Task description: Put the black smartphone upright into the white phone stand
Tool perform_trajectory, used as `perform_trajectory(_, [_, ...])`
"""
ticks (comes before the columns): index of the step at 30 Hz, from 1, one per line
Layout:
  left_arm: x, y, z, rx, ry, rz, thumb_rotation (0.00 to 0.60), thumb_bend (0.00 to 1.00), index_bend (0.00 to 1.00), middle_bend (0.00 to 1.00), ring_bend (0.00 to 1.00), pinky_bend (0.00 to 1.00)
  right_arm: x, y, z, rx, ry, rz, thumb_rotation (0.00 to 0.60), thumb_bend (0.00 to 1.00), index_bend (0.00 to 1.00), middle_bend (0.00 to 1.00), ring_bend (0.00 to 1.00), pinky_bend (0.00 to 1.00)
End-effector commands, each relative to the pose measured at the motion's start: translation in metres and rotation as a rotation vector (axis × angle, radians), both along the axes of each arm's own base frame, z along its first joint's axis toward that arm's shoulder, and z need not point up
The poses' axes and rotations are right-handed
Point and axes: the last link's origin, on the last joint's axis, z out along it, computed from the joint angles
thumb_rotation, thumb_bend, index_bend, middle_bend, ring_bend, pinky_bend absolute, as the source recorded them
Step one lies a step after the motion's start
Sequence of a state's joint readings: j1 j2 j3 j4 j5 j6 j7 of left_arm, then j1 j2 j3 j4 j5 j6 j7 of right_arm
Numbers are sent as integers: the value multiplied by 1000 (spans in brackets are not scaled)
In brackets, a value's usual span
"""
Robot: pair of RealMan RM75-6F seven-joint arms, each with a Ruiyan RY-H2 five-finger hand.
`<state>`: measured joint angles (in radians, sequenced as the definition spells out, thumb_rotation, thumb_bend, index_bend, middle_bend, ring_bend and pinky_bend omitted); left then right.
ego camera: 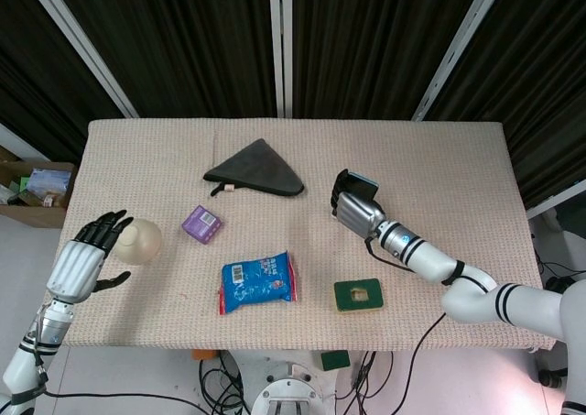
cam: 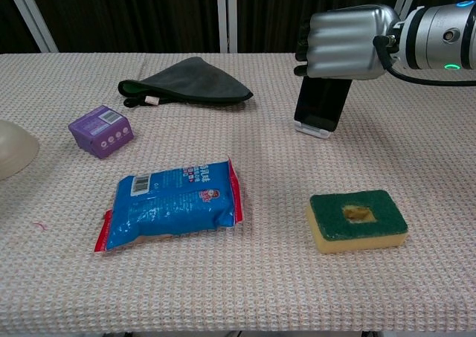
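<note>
Under both hands, the table (cam: 416,292) wears a beige waffle-weave cloth; left of the right hand (cam: 346,42) lie a dark grey triangular cloth (cam: 190,82), then a glossy blue crinkled snack packet (cam: 172,201); below it a green-topped yellow sponge (cam: 357,219) with a gouged centre; right hand's black fingers wrap the top of the black smartphone (cam: 321,99), which stands upright in the white phone stand (cam: 312,129); phone's upper half hidden by the hand; left hand (ego camera: 90,253) spread, holding nothing, beside a cream dome.
</note>
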<state>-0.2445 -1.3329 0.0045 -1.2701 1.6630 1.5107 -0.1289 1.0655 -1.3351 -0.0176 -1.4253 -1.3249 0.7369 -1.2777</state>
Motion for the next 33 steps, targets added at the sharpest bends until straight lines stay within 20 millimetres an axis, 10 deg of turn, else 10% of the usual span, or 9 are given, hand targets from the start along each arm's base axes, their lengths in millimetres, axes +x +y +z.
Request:
perform_trajectory(1, [0,0,0,0,2,-1,600,0,113,69,87,230,0,0,-1,0,-2,-1,600,541,792,692,584,307])
perform_trajectory(16, [1,1,-1,-21,2,8,600,0,116,69,86,231,-2,-3,-1,-2,-10,-31,600,482,621,611,519,290])
perform_trajectory(33, [-1,1,-2,-27,8,15,600,0,124,69,86,231,-4,-3,0,-13,-6,-39,600,322,125,271,111,181])
